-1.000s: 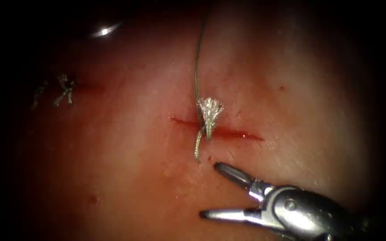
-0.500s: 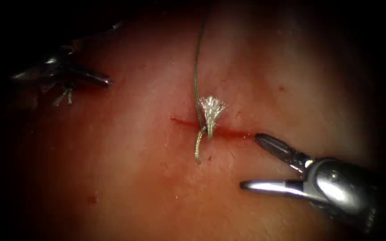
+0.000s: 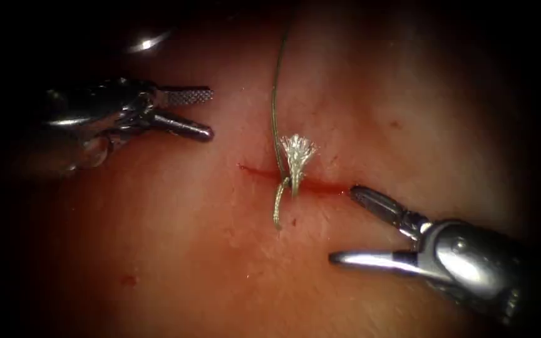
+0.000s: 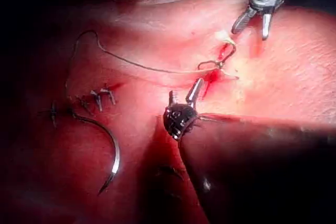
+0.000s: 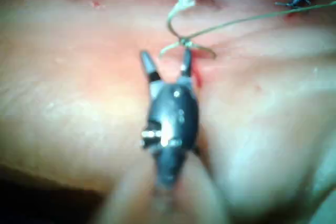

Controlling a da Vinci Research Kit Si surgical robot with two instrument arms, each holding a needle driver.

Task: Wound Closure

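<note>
The cut [image 3: 320,184] runs across the middle of the tissue [image 3: 220,250]. A knot with a frayed thread end [image 3: 298,150] sits on it, and the thread [image 3: 275,94] runs up and away from it. My left tool [image 3: 208,114] hovers to the left of the cut, jaws open and holding nothing. My right tool [image 3: 343,224] is at the cut's right end, also open and holding nothing. The curved needle [image 4: 113,150] lies loose on the tissue near older stitches, held by neither tool. Open jaws also show on the left tool [image 4: 182,94] and the right tool [image 5: 166,61].
A short thread tail [image 3: 277,209] hangs just below the knot. Older stitches with cut ends [image 4: 97,98] sit on the tissue beside the needle. Red fluid lines the cut, and a small red spot [image 3: 129,280] lies lower left on the tissue.
My left tool has come in from the left towards the cut with its jaws open. My right tool went from below the knot to the cut's right end, staying open.
</note>
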